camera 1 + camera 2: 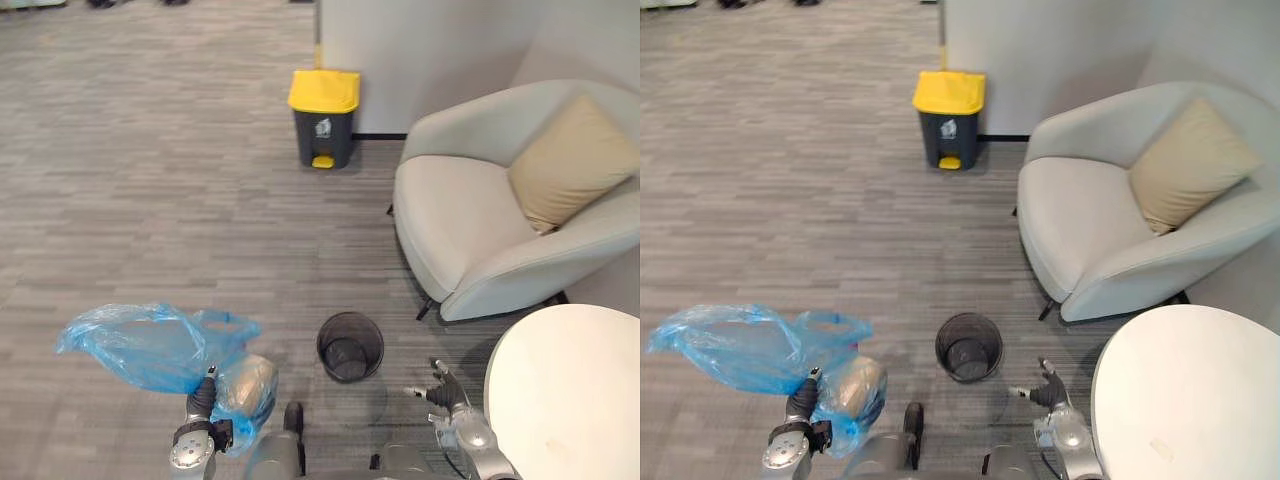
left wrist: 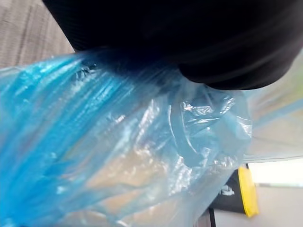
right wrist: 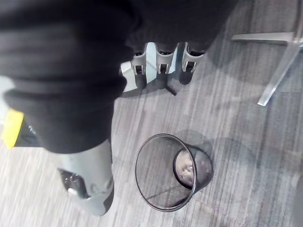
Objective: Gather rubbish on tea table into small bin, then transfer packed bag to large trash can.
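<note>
A blue plastic bag (image 1: 150,345) hangs at the lower left with a pale lump of rubbish (image 1: 247,385) bulging in its near end. My left hand (image 1: 203,398) is shut on the bag's gathered plastic, and the crinkled blue film (image 2: 118,156) lies right against the wrist. The small black mesh bin (image 1: 350,347) stands upright on the carpet with no liner (image 3: 156,194). My right hand (image 1: 437,390) hovers open just right of that bin, its fingers (image 3: 161,71) straight and holding nothing. The large trash can (image 1: 323,118), dark with a yellow lid, stands by the far wall.
A pale grey armchair (image 1: 480,230) with a beige cushion (image 1: 570,165) sits at the right. The round white tea table (image 1: 570,390) is at the lower right. Grey carpet runs between the mesh bin and the large can.
</note>
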Robot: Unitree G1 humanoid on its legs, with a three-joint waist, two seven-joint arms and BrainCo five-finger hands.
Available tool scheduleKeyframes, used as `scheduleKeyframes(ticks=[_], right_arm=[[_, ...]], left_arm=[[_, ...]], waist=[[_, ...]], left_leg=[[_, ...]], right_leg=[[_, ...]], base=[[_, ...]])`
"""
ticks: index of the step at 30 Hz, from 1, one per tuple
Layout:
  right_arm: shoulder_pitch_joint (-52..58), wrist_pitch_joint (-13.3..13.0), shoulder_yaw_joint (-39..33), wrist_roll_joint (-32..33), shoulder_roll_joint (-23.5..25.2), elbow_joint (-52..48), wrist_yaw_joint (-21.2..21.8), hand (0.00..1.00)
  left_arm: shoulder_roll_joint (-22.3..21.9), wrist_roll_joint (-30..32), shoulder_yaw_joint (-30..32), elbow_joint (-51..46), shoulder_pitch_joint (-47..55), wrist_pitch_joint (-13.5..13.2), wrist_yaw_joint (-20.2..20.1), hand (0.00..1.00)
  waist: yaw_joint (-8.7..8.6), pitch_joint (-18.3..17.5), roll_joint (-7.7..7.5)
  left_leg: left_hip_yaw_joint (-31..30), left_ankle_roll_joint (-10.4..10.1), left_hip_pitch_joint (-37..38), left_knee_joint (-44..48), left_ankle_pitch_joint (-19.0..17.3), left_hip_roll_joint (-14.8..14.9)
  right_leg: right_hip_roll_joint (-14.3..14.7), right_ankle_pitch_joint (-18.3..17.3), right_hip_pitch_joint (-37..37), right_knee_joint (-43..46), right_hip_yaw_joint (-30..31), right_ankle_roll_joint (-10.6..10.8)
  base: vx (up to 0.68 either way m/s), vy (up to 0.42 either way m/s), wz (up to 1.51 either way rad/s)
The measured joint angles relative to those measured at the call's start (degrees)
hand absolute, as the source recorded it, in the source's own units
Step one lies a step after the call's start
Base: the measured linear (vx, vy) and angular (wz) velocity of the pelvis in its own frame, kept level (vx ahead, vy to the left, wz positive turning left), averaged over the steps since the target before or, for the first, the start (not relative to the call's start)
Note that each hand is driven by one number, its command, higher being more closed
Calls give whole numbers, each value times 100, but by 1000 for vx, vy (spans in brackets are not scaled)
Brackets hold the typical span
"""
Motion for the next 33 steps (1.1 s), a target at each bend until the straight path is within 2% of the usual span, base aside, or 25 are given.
scheduleKeyframes(ticks=[1, 3, 4, 5, 6, 7, 8, 9, 11, 12, 13, 15, 19, 23, 26, 29, 31, 32, 33], right_arm=[[-72, -12, -46, 11, -70, -94, -39, 0], [-58, 6, -107, 121, -63, -74, -96, 0], [-13, 14, -112, 123, -63, -74, -120, 0], [41, 14, -202, 127, -35, -79, -142, 0], [42, 17, -344, 158, 29, -82, -167, 0], [54, 20, -398, 166, 58, -82, -186, 0], [96, 25, -458, 172, 43, -82, -245, 0], [146, 26, -460, 172, 20, -83, -253, 0], [200, 29, -525, 172, 25, -76, -248, 0], [196, 32, -575, 172, 49, -35, -240, 0], [172, 31, -583, 172, 104, -7, -237, 0], [167, 29, -591, 172, 277, 152, -219, 0], [125, 43, -706, 162, 289, 370, -220, 0], [69, 129, -721, 155, 286, 515, -219, 0], [40, 156, -773, 153, 275, 595, -218, 0], [16, 193, -777, 148, 235, 688, -218, 0], [7, 251, -775, 145, 215, 756, -213, 0], [-4, 261, -764, 147, 199, 783, -210, 0], [0, 261, -762, 150, 227, 809, -205, 0]], left_arm=[[-172, -21, -21, -20, -1, 10, 6, 100], [-209, -33, -186, -31, 55, 12, 9, 100], [-223, -61, -212, -32, 51, 15, 14, 100], [-245, -117, -237, -43, 34, 23, 22, 100], [-237, -147, -264, -52, -23, 21, 27, 100], [-233, -158, -279, -63, -36, 22, 25, 100], [-235, -174, -293, -146, 26, 24, 22, 100], [-234, -215, -312, -252, 112, 23, 21, 100], [-223, -216, -360, -255, 56, 18, 7, 100], [-204, -216, -360, -207, 36, 18, 4, 100], [-179, -216, -362, -170, 22, 19, 1, 100], [-62, -214, -366, 17, 57, 20, -4, 100], [72, -205, -387, 277, 51, 23, -9, 100], [126, -203, -373, 368, 37, 24, -14, 100], [121, -201, -370, 373, 41, 31, -19, 100], [139, -202, -357, 368, 86, 35, -21, 100], [171, -204, -359, 365, 84, 45, -19, 100], [180, -204, -362, 353, 63, 56, -17, 100], [232, -206, -380, 303, 49, 69, -12, 100]], waist=[[2, 73, 242], [-15, 131, 411], [-29, 141, 427], [-56, 160, 359], [-57, 215, 245], [-62, 233, 205], [-64, 232, 197], [-75, 238, 180], [-111, 207, 293], [-172, 188, 335], [-167, 190, 317], [-170, 146, 182], [-172, 120, 157], [-183, 120, 153], [-237, 122, 146], [-343, 142, 106], [-340, 150, 51], [-344, 166, 58], [-382, 209, 87]], left_leg=[[-200, -70, -141, -102, 108, 142], [-266, -95, -152, -368, 199, 311], [-242, -135, -135, -473, 110, 346], [2, -130, -171, -544, -140, 377], [458, -113, -348, -77, -146, 361], [647, -101, -396, 229, -154, 346], [911, 53, -376, 836, -274, 385], [1047, 94, -277, 1308, -582, 465], [1100, 29, -28, 1491, -1106, 570], [1196, -1, 61, 1274, -1155, 546], [1285, 35, 86, 1171, -1112, 524], [1262, 135, 369, 561, -788, 265], [1258, 295, 488, 125, -643, 58], [1255, 374, 497, 164, -699, 4], [1286, 499, 335, 693, -1180, -59], [1285, 645, 179, 1405, -1774, -168], [1259, 737, 201, 1665, -2077, -308], [1223, 821, 298, 1706, -2185, -354], [1090, 882, 471, 1683, -2255, -360]], right_leg=[[244, 143, 24, -290, -178, -194], [409, 237, 97, -368, -549, -313], [420, 289, 109, -441, -705, -392], [347, 464, 172, -702, -990, -506], [177, 547, 165, -783, -1206, -562], [96, 578, 152, -805, -1305, -558], [-20, 599, 125, -799, -1468, -551], [-93, 611, 118, -780, -1631, -535], [-179, 637, 106, -747, -1946, -491], [-250, 678, 108, -767, -2095, -422], [-273, 713, 137, -819, -2135, -365], [-300, 972, 398, -1337, -2200, -148], [-380, 1200, 420, -1609, -2179, -25], [-409, 1290, 464, -1696, -2142, 16], [-618, 901, 254, -1143, -2038, 175], [-997, 444, 122, -368, -1948, 425], [-1227, 425, 42, 281, -1838, 393], [-1328, 605, -286, 1064, -1458, 131], [-1262, 804, -608, 1749, -1050, -1]], base=[[-209, -122, 42], [-286, -138, 75], [-224, -123, 105], [-257, -110, 110], [-159, -58, 111], [-208, -71, 99], [-131, 4, 85], [-117, 21, 83], [-73, 83, 89], [-80, 163, 77], [-69, 176, 53], [-37, 145, 29], [-50, 123, 4], [-41, 82, -6], [-11, 96, -4], [86, 103, 5], [193, 110, 12], [220, 151, 21], [275, 163, 30]])
